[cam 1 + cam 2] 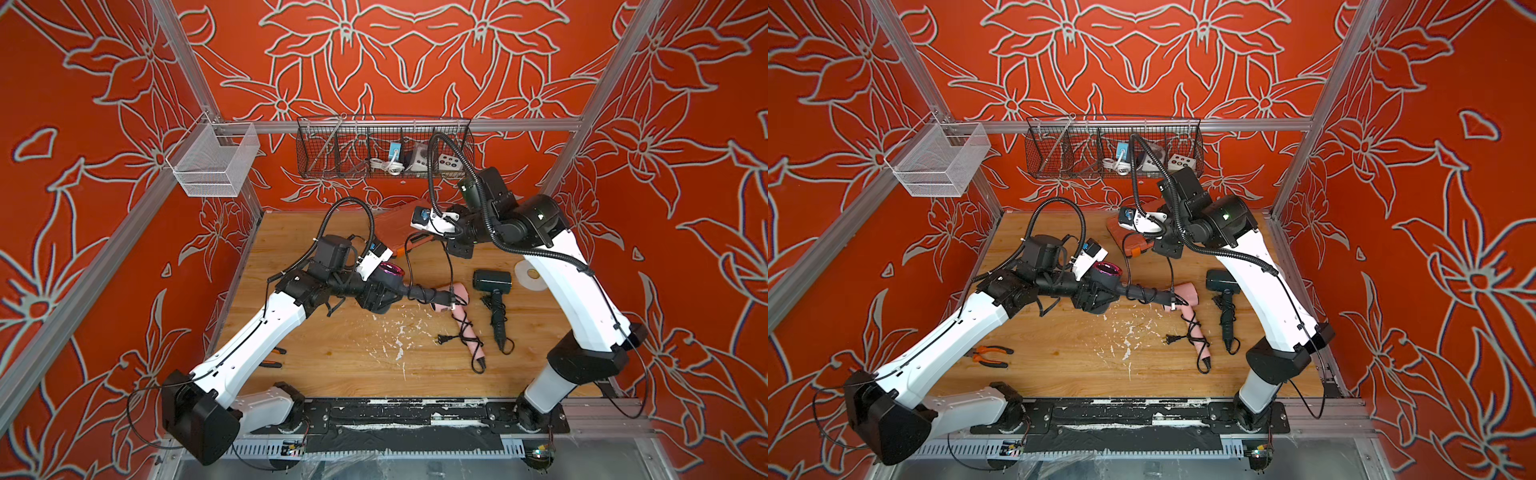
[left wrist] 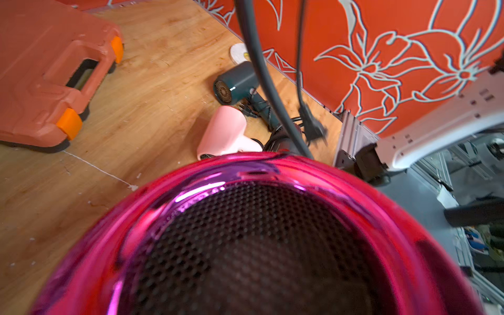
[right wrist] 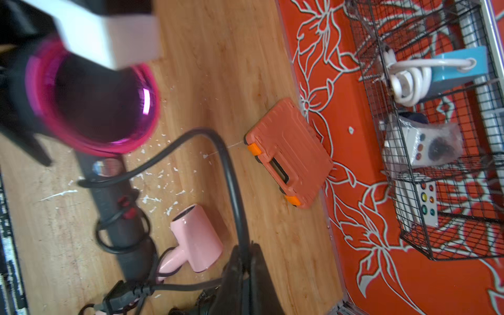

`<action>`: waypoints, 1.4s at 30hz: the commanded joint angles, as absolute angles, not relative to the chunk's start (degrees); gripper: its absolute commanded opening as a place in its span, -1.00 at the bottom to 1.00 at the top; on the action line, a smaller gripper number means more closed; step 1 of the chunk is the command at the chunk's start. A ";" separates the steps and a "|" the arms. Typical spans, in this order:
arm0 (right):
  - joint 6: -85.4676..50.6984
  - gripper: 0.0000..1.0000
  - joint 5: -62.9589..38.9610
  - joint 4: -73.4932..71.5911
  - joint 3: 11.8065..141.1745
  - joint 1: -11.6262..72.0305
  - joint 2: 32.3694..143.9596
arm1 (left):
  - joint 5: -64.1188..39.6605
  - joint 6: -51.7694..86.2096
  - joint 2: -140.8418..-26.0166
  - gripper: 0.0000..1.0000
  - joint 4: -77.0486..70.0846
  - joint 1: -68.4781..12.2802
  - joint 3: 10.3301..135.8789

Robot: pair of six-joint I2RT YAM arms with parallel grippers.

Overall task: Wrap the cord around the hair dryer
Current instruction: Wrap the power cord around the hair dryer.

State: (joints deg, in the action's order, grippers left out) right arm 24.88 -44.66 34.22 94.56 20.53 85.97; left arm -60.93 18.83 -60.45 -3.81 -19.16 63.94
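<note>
Just beside the pink hair dryer [image 1: 467, 332]: the black hair dryer [image 1: 415, 291] with the shiny pink ring hangs in the air. Its handle tip is right over the pink one's head.
Left gripper [image 1: 384, 291]: it squeezes the fat part of the black hair dryer, on the side away from the pink hair dryer.
Right gripper [image 3: 245, 272]: it is pinched tight on the cord, up above the pink hair dryer.
Cord [image 3: 231, 169]: a few loops sit around the black handle. The rest goes up in a big bow to the right gripper. The plug [image 3: 120, 297] dangles near the handle tip.
Job so far: I think it is partly done. The loose bow is not yet around the handle.
What could go wrong:
- The loops look slack, so they could slide off the handle tip.
- The pinch on the cord is thin, so a hard pull could make it slip out.
- The plug hangs low, so it could snag the pink hair dryer's own cord and drag it along.
- A strong tug could twist the black hair dryer in the left gripper.
</note>
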 commanded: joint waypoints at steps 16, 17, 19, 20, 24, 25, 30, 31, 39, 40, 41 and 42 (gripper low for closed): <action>-8.32 -0.85 -62.89 -1.15 76.12 17.40 85.78 | -53.87 35.26 -64.61 -1.00 -29.83 -14.17 70.92; -8.61 -0.85 -63.10 -1.56 75.17 17.68 85.67 | -53.47 35.76 -65.11 -1.00 -30.26 -14.15 71.59; -8.16 -0.84 -62.87 -1.68 73.30 18.31 85.34 | -52.98 36.53 -65.97 -1.00 -31.35 -14.15 72.77; -7.76 -0.84 -62.61 -1.59 72.25 18.73 85.07 | -52.47 36.87 -66.34 -1.00 -31.66 -14.11 73.23; -6.28 -0.84 -61.46 -1.31 68.74 20.18 84.01 | -50.72 37.02 -67.16 -1.00 -32.11 -13.93 74.42; -6.28 -0.84 -61.14 -1.51 67.88 20.55 83.70 | -50.42 37.36 -67.49 -1.00 -32.43 -13.89 74.74; -5.36 -0.78 -59.63 -2.02 65.28 22.94 83.52 | -49.57 39.66 -68.95 -1.00 -35.09 -13.75 75.50; -5.61 -0.76 -59.31 -2.48 64.85 23.42 83.71 | -49.45 39.94 -69.06 -1.00 -35.48 -13.80 75.66; -5.31 -0.69 -56.66 -4.56 62.17 26.17 85.60 | -47.74 39.51 -68.86 -1.00 -34.86 -13.14 76.88; -5.34 -0.69 -56.42 -4.91 61.77 26.28 85.71 | -47.60 39.43 -68.83 -1.00 -34.50 -12.94 77.15; -5.78 -0.69 -56.12 -5.82 61.21 26.32 85.82 | -47.32 39.30 -68.77 -1.00 -34.37 -12.75 77.25; -6.32 -0.70 -56.12 -6.84 60.65 26.37 85.90 | -47.05 39.29 -68.65 -1.00 -34.37 -12.53 77.17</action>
